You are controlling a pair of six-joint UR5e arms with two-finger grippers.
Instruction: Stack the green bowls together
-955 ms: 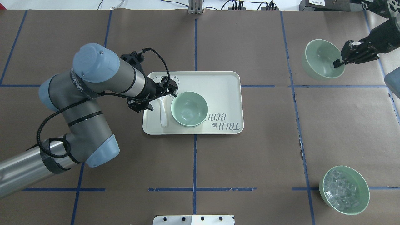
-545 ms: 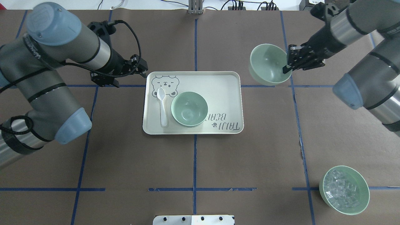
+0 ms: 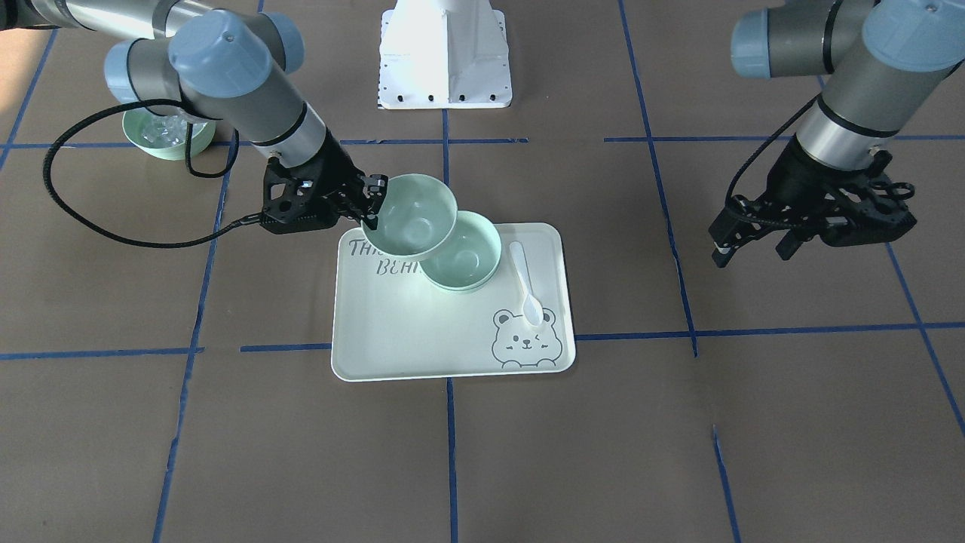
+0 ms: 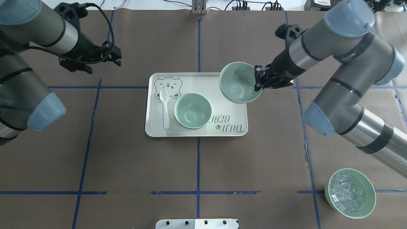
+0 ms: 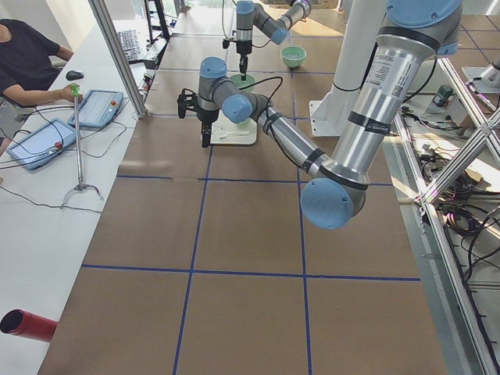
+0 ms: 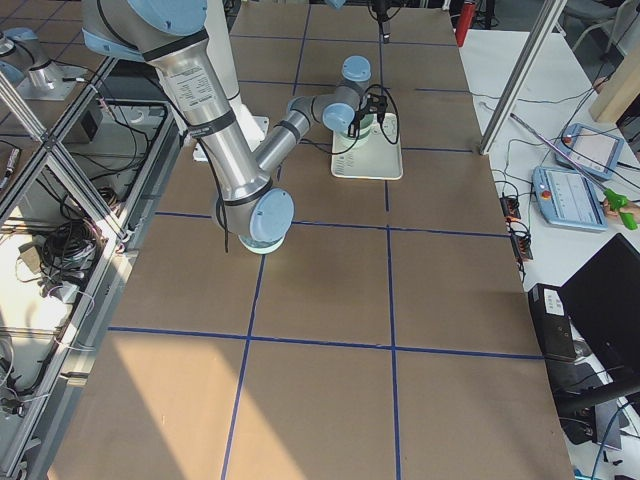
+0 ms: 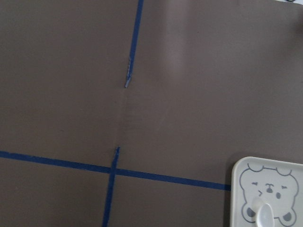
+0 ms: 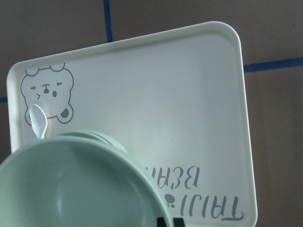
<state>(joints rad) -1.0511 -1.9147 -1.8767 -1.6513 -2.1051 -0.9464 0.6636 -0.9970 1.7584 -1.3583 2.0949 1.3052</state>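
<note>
Presently the right fingers (image 4: 257,83) are clamped on the rim of one green bowl (image 4: 237,82), held above a corner of the tray (image 4: 197,83); the nested green bowls (image 4: 192,110) rest at the tray's centre, toward the robot's left of those fingers. Beyond the tray's spoon (image 4: 164,108) side, the left fingers (image 3: 720,240) hang apart and empty, the farther pair

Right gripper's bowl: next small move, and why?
Probably carry the held green bowl sideways until centred over the other green bowl on the tray. The right gripper pinches its rim above the tray's corner, offset from that bowl; lowering now would miss.
</note>
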